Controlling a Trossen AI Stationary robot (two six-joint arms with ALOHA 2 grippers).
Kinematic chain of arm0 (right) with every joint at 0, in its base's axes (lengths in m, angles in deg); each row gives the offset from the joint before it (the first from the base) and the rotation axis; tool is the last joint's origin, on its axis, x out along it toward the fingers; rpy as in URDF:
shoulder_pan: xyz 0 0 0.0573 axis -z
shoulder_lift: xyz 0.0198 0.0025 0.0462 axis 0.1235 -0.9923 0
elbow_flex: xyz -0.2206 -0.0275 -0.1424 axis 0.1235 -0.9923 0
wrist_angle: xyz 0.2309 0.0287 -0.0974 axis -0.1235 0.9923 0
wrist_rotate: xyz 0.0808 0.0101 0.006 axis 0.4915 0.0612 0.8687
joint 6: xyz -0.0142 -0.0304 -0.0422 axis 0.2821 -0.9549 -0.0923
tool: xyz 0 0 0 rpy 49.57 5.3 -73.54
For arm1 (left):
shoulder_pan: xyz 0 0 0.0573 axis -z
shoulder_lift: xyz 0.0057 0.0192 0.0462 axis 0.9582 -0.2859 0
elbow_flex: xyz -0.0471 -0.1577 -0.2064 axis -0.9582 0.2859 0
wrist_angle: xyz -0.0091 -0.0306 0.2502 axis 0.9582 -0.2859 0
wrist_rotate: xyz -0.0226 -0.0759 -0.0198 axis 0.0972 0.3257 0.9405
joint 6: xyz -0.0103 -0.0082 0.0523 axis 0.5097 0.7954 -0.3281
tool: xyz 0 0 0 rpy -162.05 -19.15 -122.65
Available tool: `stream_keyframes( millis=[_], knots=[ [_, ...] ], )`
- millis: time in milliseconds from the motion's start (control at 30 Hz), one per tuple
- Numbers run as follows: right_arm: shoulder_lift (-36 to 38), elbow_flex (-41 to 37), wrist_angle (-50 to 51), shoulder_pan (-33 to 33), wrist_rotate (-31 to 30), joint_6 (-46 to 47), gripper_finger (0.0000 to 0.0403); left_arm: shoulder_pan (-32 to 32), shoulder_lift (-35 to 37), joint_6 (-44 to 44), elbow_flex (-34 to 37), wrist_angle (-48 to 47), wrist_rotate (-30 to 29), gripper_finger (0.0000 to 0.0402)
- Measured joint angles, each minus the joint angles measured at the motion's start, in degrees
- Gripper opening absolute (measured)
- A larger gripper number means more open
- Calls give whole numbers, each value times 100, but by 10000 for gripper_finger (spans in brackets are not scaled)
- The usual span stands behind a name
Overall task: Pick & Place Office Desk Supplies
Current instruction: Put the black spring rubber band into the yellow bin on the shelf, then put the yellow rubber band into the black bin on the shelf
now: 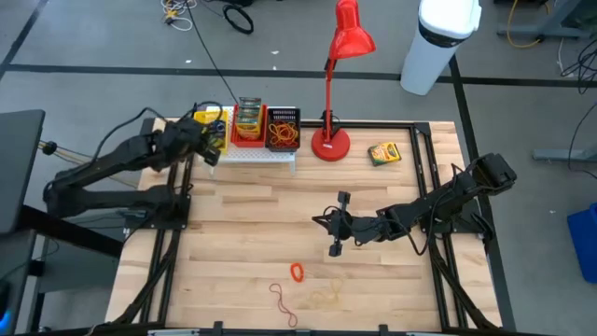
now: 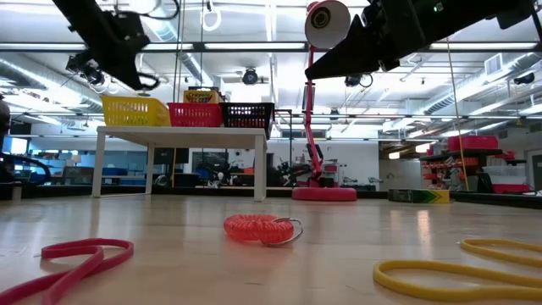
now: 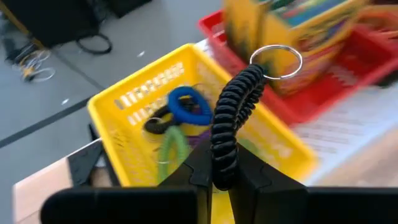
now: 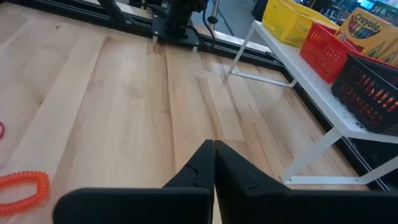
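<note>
My left gripper is shut on a black coiled cord with a metal ring. It is above the yellow basket at the left end of the white rack. Blue, green and black coils lie in that basket. A red coil, a red band and a yellow band lie on the table's near part. A crayon box lies right of the lamp. My right gripper is shut and empty above mid-table. My left gripper pinches one end of the black coiled cord between its two fingers. The cord runs out past the fingertips along their line, with the ring at its free end. It is lifted clear, above the yellow basket.
On the rack, a red basket holds a crayon box and a black basket holds bands. The tall red lamp stands right of the rack. Bare wood lies between the rack and the loose bands.
</note>
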Motion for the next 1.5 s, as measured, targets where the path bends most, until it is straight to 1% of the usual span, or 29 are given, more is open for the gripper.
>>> stream_keyframes(
  millis=[167,267,333,500,733,833,900,1000,1100,1167,1300,1367,1400,1500],
  knots=[
    [0,0,-5,0,0,8,18,-838,-289,-432,0,288,624,49],
    [0,0,-6,0,9,22,20,-1145,-427,-648,0,443,962,66],
    [0,0,-6,0,56,24,15,-1294,-502,-707,0,454,1037,76],
    [-2,0,-8,0,99,22,4,-1465,-599,-944,0,456,1053,103],
    [-2,-2,-10,0,103,91,17,-1483,-416,-1141,-18,447,1077,161],
    [-2,-2,-12,0,103,202,15,-1477,-226,-1325,-102,450,1349,187],
    [-2,-2,-12,0,105,218,14,-1472,-45,-1465,-146,470,1727,193],
    [-2,-2,-13,16,97,310,14,-1278,270,-1501,-126,508,2260,178],
    [-2,-2,-19,41,103,443,11,-760,605,-1506,231,1045,2640,137],
    [-2,-2,-15,40,103,546,6,-320,798,-1449,623,1714,2765,104],
    [-2,-1,36,-108,106,750,5,605,1060,-1487,1517,3115,2767,40],
    [-5,75,353,-259,107,839,5,1084,1089,-1672,1941,3863,2768,14],
    [-7,157,620,-323,102,950,4,1315,1087,-1762,2147,4224,2768,8],
    [-7,468,1482,-496,105,1540,3,1946,984,-1952,2758,5460,2769,8]
  ],
)
